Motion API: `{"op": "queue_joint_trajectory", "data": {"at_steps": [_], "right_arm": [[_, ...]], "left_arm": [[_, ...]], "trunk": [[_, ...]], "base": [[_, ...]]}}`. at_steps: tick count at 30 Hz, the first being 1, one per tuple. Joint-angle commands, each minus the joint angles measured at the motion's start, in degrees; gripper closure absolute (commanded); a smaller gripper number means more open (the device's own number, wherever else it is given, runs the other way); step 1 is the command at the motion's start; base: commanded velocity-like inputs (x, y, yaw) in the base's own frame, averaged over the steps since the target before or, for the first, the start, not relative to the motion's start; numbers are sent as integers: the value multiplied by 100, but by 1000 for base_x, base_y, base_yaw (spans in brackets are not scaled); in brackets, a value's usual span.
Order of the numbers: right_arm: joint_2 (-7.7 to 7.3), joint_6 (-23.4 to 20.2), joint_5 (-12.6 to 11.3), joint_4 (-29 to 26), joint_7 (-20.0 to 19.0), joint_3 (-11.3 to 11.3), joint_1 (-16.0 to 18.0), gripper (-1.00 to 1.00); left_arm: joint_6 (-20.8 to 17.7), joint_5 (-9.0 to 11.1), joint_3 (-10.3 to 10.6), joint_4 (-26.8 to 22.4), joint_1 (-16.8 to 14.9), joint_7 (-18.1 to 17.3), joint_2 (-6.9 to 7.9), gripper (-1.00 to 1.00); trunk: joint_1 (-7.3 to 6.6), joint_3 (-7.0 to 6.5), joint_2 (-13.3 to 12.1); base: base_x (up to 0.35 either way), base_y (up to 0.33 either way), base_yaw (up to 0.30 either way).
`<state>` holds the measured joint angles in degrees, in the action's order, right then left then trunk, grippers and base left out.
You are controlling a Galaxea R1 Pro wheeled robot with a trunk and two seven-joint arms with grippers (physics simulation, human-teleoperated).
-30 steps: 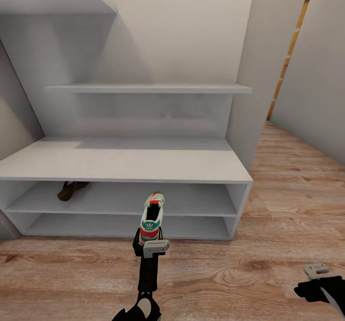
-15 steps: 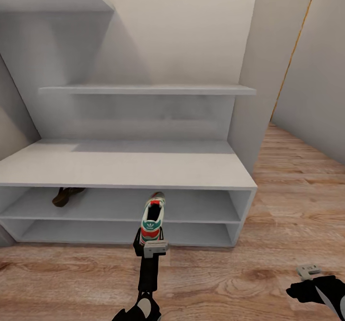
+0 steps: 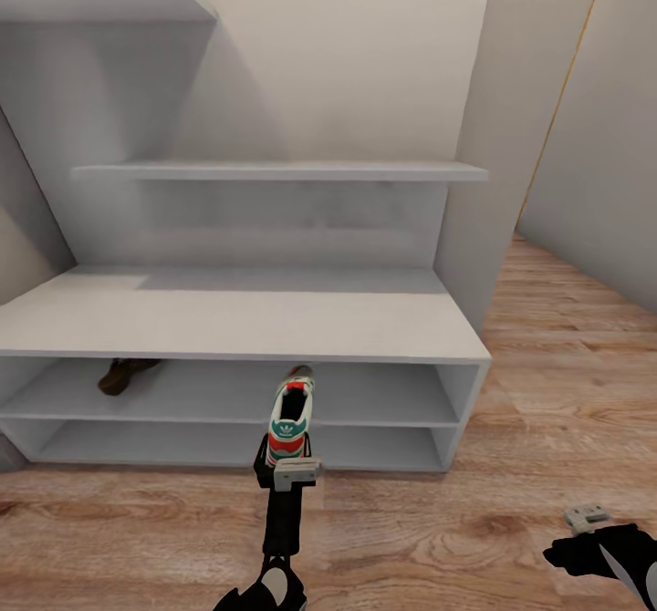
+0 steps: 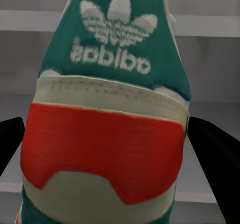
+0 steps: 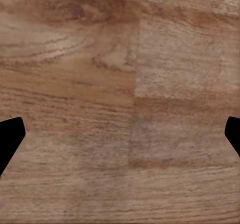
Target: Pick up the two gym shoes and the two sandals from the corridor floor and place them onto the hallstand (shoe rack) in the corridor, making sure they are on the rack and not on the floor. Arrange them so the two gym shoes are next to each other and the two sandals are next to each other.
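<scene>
left gripper (image 3: pixel 285 465): clamped on gym shoe (image 3: pixel 290 419) heel, lower centre, toe at hallstand (image 3: pixel 237 319) upper shelf | right gripper (image 3: pixel 589 517): fingers spread, lower right over corridor floor (image 3: pixel 438 529) | sandal (image 3: pixel 123 374): shelf, centre left

Soft even render light, faint shelf shadows on wall; slight blur overall

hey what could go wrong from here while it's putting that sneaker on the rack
1. The gym shoe is held by its heel in the left gripper, toe near the hallstand top's front edge; it might catch there and twist loose.
2. Only the heel sits between the fingers, so the shoe could tip when released.
3. A sandal already lies on the upper shelf; leave space beside it for its pair.
</scene>
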<state>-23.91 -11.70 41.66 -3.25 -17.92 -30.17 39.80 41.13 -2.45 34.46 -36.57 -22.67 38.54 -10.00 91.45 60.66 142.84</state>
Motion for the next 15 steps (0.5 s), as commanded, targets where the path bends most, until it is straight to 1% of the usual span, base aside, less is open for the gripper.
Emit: {"op": "queue_joint_trajectory", "data": {"at_steps": [1,4,7,15], "right_arm": [[0,0,0,0,0,-1,0,-100],[0,1,0,0,-1,-4,1,-100],[1,-1,0,0,-1,-2,1,-100],[21,-2,-1,1,-1,0,1,-100]], "left_arm": [[0,-1,0,0,0,-4,0,100],[0,-1,0,0,0,-5,0,100],[0,-1,0,0,0,-5,0,100],[0,-1,1,1,0,-5,0,100]], "trunk": [[0,0,0],[0,0,0],[0,0,0],[0,0,0]], "base": [[168,0,0],[185,0,0],[110,0,0],[39,0,0]]}}
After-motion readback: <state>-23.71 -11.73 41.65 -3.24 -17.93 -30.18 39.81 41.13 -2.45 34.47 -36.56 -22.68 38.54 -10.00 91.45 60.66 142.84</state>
